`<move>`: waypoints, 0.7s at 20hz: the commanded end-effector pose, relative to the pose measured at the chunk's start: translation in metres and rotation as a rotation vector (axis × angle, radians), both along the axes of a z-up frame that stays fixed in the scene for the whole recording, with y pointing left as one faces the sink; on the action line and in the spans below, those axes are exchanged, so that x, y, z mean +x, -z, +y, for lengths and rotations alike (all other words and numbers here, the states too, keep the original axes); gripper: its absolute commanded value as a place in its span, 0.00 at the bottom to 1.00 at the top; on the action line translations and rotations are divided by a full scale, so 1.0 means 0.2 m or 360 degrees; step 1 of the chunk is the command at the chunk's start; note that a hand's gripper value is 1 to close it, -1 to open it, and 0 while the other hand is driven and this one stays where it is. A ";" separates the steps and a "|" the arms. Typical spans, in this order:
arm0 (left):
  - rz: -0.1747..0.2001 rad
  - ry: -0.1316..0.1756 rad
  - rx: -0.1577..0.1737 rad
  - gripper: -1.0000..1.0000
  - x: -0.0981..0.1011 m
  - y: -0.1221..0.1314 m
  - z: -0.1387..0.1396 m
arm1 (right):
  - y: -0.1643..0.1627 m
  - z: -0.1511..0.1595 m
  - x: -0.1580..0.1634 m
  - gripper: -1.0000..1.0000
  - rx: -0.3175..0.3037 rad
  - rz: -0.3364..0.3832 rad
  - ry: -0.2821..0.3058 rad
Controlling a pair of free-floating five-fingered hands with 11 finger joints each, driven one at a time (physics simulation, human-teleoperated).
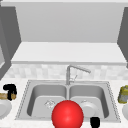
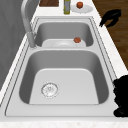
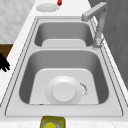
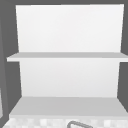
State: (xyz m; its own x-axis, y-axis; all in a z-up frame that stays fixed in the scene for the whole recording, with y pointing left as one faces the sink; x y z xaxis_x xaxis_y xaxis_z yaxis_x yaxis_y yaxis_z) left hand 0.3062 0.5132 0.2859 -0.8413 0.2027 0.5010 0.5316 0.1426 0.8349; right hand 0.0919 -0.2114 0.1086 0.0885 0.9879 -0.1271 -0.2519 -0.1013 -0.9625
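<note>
Left robot hand [image 1: 10,90] at far left over the tabletop [image 1: 18,83], touching a brown wooden block [image 1: 3,96]; gripping or merely resting, impossible to tell. Right robot hand [image 1: 95,122] low at the sink [image 1: 22,105] front rim, state equally unclear. Block probably stiff, light, sturdy; best taken across its long sides. From the front, big red ball [image 1: 67,114] masking the basins; from the right side, white plate [image 3: 63,92] plainly in the near basin.

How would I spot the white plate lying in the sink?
Find the double sink under the faucet. Look in the right basin, as seen from the front: the plate lies flat on its bottom, round and white, over the drain; the left basin shows a bare drain.
</note>
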 end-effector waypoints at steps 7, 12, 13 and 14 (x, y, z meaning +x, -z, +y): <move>0.0002 0.0000 -0.0018 1.00 0.13 -0.14 -0.37 | 0.00 0.00 0.00 0.50 0.0000 0.0000 0.0000; -0.0002 -0.0013 -0.0015 1.00 0.15 -0.13 -0.57 | 0.00 0.00 0.00 0.50 0.0000 0.0000 0.0000; -0.0003 -0.0023 -0.0017 1.00 0.14 -0.13 -0.60 | 0.00 0.00 0.00 0.50 0.0000 0.0000 0.0000; -0.0004 -0.0026 -0.0018 1.00 0.14 -0.13 -0.64 | 0.00 0.00 0.00 0.50 0.0000 0.0000 0.0000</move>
State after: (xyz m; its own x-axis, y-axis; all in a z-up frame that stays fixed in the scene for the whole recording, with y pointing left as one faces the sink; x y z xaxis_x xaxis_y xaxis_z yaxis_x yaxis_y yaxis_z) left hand 0.3350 0.4064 0.3113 -0.8427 0.2102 0.4957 0.5290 0.1512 0.8350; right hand 0.0919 -0.2114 0.1086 0.0885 0.9879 -0.1271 -0.2519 -0.1013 -0.9625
